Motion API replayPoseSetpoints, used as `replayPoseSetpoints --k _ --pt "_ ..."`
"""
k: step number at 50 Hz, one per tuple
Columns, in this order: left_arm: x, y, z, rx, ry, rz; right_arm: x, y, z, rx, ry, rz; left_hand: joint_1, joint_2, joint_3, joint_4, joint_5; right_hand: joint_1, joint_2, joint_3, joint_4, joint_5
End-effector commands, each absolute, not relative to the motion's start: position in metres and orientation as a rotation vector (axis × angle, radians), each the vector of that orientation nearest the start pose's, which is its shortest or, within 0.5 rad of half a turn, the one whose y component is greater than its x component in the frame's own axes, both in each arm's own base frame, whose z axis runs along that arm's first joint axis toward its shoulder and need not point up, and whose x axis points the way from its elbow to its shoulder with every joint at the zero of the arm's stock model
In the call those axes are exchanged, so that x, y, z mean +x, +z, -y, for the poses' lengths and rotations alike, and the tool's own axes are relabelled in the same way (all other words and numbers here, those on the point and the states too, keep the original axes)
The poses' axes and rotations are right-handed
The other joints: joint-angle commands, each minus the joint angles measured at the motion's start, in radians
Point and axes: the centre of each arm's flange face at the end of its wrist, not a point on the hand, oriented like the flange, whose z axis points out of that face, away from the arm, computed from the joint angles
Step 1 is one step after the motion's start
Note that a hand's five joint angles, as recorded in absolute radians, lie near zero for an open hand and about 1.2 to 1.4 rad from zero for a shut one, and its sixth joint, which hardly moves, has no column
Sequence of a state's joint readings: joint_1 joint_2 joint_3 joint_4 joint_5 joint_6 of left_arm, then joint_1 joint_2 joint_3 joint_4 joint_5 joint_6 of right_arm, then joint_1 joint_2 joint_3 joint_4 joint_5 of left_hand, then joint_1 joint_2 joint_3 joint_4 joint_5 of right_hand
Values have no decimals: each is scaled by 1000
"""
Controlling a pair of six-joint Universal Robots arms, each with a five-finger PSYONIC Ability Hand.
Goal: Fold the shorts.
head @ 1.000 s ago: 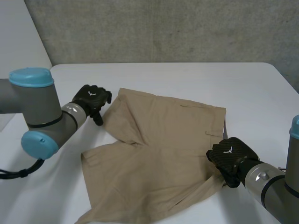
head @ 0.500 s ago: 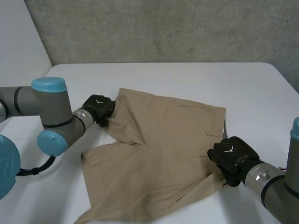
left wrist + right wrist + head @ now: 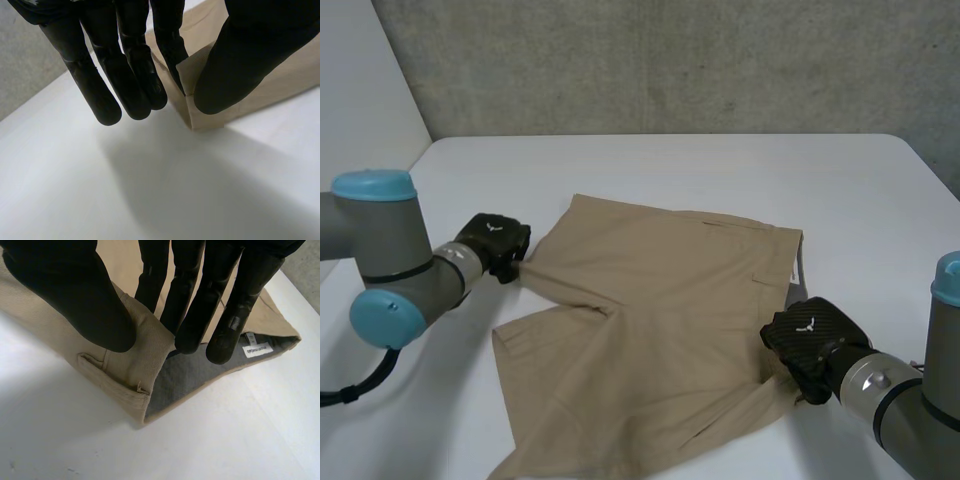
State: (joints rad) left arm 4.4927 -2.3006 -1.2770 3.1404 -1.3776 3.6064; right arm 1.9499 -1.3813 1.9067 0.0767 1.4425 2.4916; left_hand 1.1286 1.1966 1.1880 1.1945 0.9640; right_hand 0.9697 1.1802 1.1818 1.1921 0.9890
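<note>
At the left side of the white table (image 3: 720, 165), the left hand (image 3: 492, 242) has the inner hem corner of the far leg (image 3: 585, 250) nipped between its thumb and a nearly straight finger (image 3: 170, 50). Its other fingers hang loose beside the cloth, over bare tabletop.

The khaki shorts (image 3: 660, 320) lie flat across the middle of the table, toward its front edge. The legs point to the left side and the waistband (image 3: 793, 262) faces the right side, so the long axis runs left to right between the two hands. The near leg (image 3: 570, 400) spreads toward the front edge with nothing holding it.

At the right, the right hand (image 3: 808, 342) grips the waistband near its front end. Its thumb (image 3: 70, 295) is pressed on the outside beside a belt loop (image 3: 92, 360). Its fingers are tucked inside against the grey lining, close to a small white label (image 3: 255, 349).

The cloth lies inward from both hands. My guess is that the fold turns on the far leg, which would have to come toward the front edge and over the near one. The left hand already has that leg.
</note>
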Motion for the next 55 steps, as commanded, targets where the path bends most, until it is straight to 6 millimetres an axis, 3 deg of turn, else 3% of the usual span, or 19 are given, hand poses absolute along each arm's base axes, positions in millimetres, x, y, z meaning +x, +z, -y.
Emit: replayPoseSetpoints --k 1,3,5,6,7,14,17,21,22,30,33,44,55 --pt "-222 119 356 1049 -1666 -2448 228 160 186 -1455 -1462 -2385 268 200 208 202 258 427 216 214 204 233" --pt "-222 118 354 1067 -1654 -2443 228 160 186 -1455 -1462 -2386 201 133 142 135 191 427 216 214 204 233" --pt "-222 118 353 1079 -1649 -2435 228 160 186 -1452 -1462 -2387 -94 -162 -154 -160 -104 427 216 214 204 233" --pt "-224 123 352 1087 -1659 -2417 228 160 185 -1454 -1461 -2384 -358 -426 -417 -423 -367 427 216 214 204 233" --pt "-225 126 351 1091 -1666 -2408 228 160 186 -1451 -1461 -2386 -421 -489 -481 -487 -431 427 216 214 204 233" --pt "-228 184 335 1020 -1792 -2284 229 162 188 -1401 -1472 -2391 -774 -842 -833 -840 -784 427 216 214 204 233" --pt "-227 197 322 994 -1809 -2268 229 164 190 -1365 -1478 -2397 -792 -860 -851 -858 -802 427 216 214 204 233" --pt "-228 213 286 974 -1838 -2312 230 166 192 -1319 -1491 -2398 -792 -860 -851 -858 -802 427 216 214 204 233" --pt "-227 215 269 966 -1836 -2358 230 166 192 -1313 -1494 -2398 -789 -857 -848 -855 -799 427 216 214 204 233" --pt "-219 212 181 903 -1717 -2652 233 170 199 -1223 -1549 -2380 -777 -845 -836 -843 -787 427 216 214 204 233" --pt "-215 205 158 858 -1632 -2767 234 172 203 -1169 -1574 -2374 -774 -842 -834 -840 -784 427 216 214 204 233" --pt "-203 201 117 619 -1454 -3031 236 171 206 -1115 -1569 -2375 -765 -833 -825 -831 -775 427 216 214 204 233" --pt "-202 193 95 675 -1399 -3041 236 170 208 -1111 -1582 -2370 -762 -830 -822 -828 -772 427 216 214 204 233"
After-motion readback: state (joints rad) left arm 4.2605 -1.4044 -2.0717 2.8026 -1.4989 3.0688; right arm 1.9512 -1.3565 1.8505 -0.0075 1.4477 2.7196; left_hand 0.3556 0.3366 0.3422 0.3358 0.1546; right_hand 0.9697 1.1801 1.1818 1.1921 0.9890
